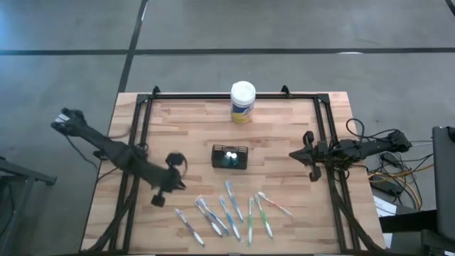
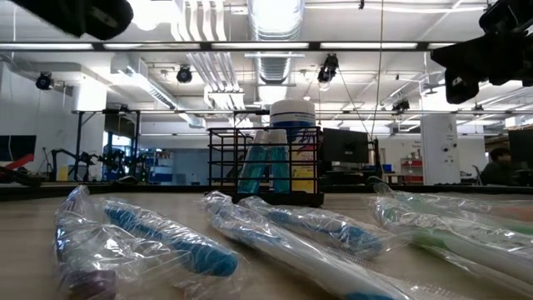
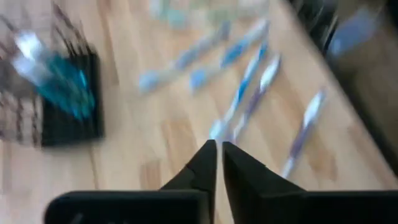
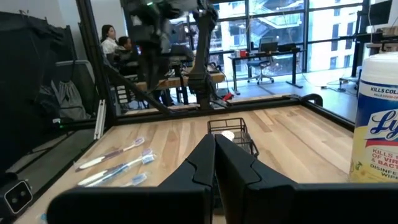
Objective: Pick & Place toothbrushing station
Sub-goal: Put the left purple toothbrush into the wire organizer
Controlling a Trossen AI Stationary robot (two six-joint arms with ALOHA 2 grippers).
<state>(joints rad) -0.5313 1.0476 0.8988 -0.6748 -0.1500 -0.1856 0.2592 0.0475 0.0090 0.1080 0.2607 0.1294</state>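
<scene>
The black wire-mesh caddy [image 1: 229, 157] stands on its base at the table's middle, with two white-capped teal tubes [image 1: 229, 154] upright inside it. Several blue, green and white toothbrushes [image 1: 231, 213] in clear wrappers lie flat between the caddy and the near edge. My left gripper [image 1: 178, 186] hangs above the table left of the caddy, slanting down toward the brushes. Its fingers [image 3: 217, 152] are slightly open and hold nothing. My right gripper [image 1: 293, 155] waits level at the right, shut [image 4: 214, 146] and pointing at the caddy [image 4: 231, 134].
A white-lidded canister [image 1: 242, 102] with a yellow label stands at the far edge behind the caddy. Black frame rails [image 1: 135, 156] run along the table's left and right sides. Bare wood [image 1: 178, 121] lies at the far left.
</scene>
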